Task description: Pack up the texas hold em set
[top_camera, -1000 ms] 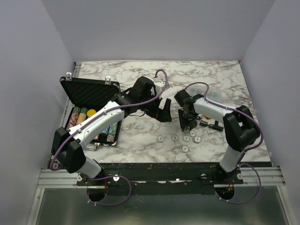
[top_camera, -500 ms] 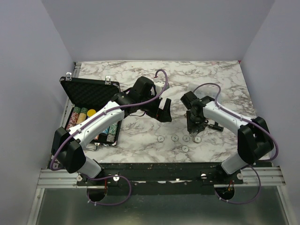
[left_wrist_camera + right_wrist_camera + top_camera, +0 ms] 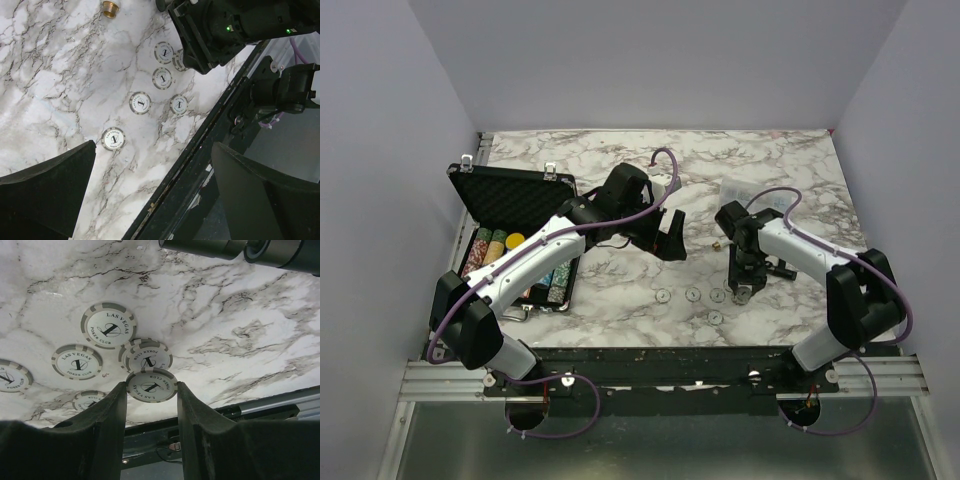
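The black case (image 3: pixel 512 197) lies open at the left with rows of coloured chips (image 3: pixel 498 252) inside. Several white round chips (image 3: pixel 692 294) are scattered near the table's front edge. My right gripper (image 3: pixel 742 290) is low over them. In the right wrist view it (image 3: pixel 151 386) is shut on one white chip (image 3: pixel 151 384), gripped by its rim just in front of two overlapping chips (image 3: pixel 147 357). My left gripper (image 3: pixel 670 236) hovers mid-table, open and holding nothing (image 3: pixel 152 147), with a chip (image 3: pixel 113 138) by its left finger. The red card box is out of view.
A clear plastic box (image 3: pixel 740 190) stands behind the right arm. A small brass fitting (image 3: pixel 718 243) and black tools (image 3: pixel 782 268) lie near it. The table's black front edge (image 3: pixel 200 145) runs close to the chips.
My right gripper has moved forward and right, from low at the chips to slightly higher, over the rightmost ones. Its elbow has swung outward. The left arm has not moved.
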Robot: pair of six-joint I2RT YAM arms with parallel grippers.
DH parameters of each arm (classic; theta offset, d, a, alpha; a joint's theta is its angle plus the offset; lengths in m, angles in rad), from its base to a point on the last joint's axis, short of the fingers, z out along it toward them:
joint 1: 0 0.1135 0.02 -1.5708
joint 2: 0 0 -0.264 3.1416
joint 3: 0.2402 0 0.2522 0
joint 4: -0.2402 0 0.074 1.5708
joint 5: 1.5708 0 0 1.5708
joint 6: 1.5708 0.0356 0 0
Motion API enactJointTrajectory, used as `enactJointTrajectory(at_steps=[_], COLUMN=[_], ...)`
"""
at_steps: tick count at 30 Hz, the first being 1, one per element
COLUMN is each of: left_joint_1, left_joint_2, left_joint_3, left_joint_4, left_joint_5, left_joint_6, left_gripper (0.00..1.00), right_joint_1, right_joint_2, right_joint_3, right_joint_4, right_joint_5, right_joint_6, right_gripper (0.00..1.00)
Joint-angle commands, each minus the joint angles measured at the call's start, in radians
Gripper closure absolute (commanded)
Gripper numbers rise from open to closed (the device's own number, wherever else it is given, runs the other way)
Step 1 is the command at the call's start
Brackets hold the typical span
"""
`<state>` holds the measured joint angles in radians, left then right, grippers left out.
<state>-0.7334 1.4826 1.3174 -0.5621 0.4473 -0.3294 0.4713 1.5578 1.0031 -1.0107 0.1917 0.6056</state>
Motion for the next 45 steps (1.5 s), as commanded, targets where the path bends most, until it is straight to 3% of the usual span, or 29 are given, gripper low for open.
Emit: enactJointTrajectory(at_steps=[1, 18, 29, 45], left_joint_1=[-0.003, -0.003, -0.003, -0.003], left_joint_2=[-0.013, -0.005, -0.006, -0.016], left_joint_3=[-0.013, -0.013, -0.012, -0.012], left_joint_4=[0.021, 0.021, 0.022, 0.016], left_joint_5=[0.016, 0.018, 0.021, 0.004], left_joint_6=[0.006, 0.006, 0.004, 0.013], left_gripper=[0.01, 0.01, 0.02, 0.02], right_joint_1=[-0.003, -0.003, -0.003, -0.025], right_joint_2=[0.038, 0.064, 0.076, 0.202], right_joint_3=[-0.008, -0.031, 0.016, 0.124], right_joint_4=[0.032, 0.049, 0.054, 0.136], right_joint_5=[-0.018, -0.038, -0.026, -0.072], right_joint_6=[0.009, -0.009, -0.014, -0.085], right_gripper=[0.76, 0.69, 0.43, 0.36])
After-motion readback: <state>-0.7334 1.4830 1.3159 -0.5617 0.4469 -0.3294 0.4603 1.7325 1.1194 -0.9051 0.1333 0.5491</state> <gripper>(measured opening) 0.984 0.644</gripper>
